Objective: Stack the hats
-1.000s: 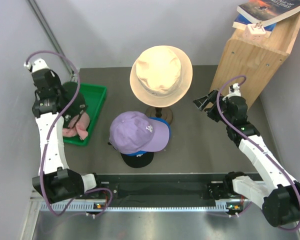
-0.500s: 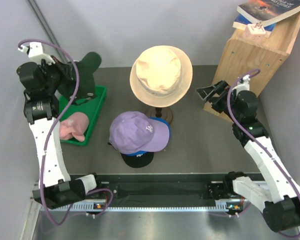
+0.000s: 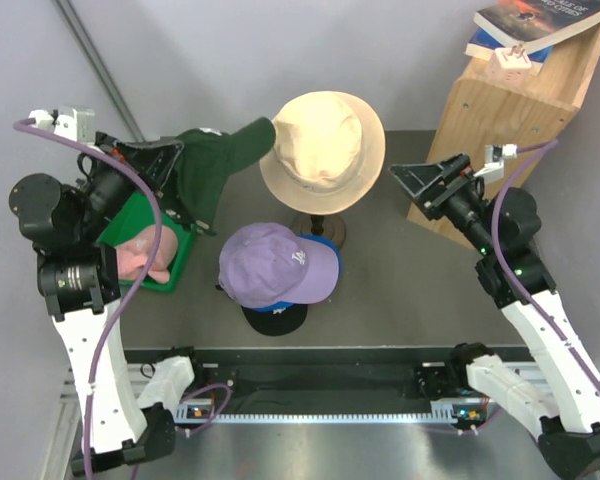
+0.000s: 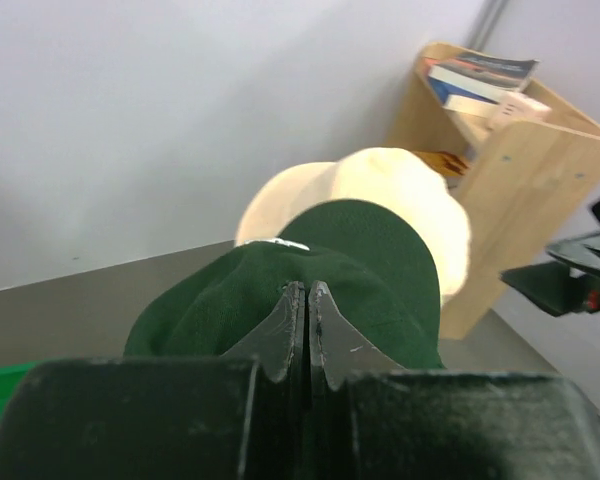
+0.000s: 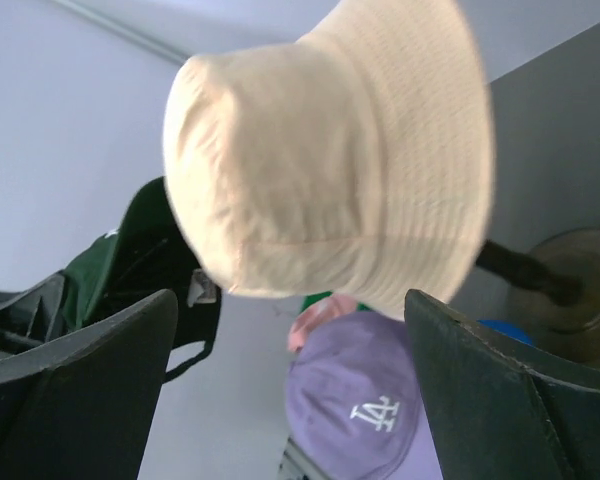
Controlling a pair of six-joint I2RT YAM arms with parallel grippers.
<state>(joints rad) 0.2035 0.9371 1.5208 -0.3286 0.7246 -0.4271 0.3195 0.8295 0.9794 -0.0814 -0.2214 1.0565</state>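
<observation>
The left gripper (image 4: 307,300) has its jaws pinched right together on the cloth of the dark green cap (image 3: 215,165), which hangs in the air above the left edge of the worktop, brim reaching toward the cream bucket hat (image 3: 322,150) on its stand at the middle of the far edge. The pile to aim for sits around the middle of the worktop, toward the near edge: the lavender cap (image 3: 275,262) on top, with a blue cap (image 3: 325,243) and a black cap (image 3: 275,320) peeking out beneath. I'd say the carry wants to swing toward the near edge, not straight across, so the brim clears the bucket hat. It should then come down crown over crown with the brim turned to match the lavender one, letting go only once the cloth has settled. A pink cap (image 3: 140,258) waits in the green tray (image 3: 180,255) at the left edge. The right gripper (image 3: 410,190) hovers wide open and empty near the right edge.
</observation>
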